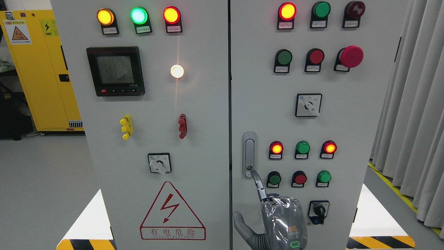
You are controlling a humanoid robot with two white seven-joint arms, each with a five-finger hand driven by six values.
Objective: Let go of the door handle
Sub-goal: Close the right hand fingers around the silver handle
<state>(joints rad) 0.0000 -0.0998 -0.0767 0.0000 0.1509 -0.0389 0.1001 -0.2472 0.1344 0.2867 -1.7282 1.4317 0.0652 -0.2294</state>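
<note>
Head view – robot hand (277, 215), index fingertip (254, 173) at door handle (249, 154)

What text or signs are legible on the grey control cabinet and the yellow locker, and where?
"有电危险": red triangular lightning-bolt warning sign on the grey control cabinet; the smaller line beneath is blurred.
Indicator and button label plates: too small.
Black digital meter: digits unreadable.
Yellow locker hazard stickers: text blurred.

A grey floor (41, 173) is seen, on which a white switch cabinet (208, 114) and a yellow cabinet (38, 80) are stood.
</note>
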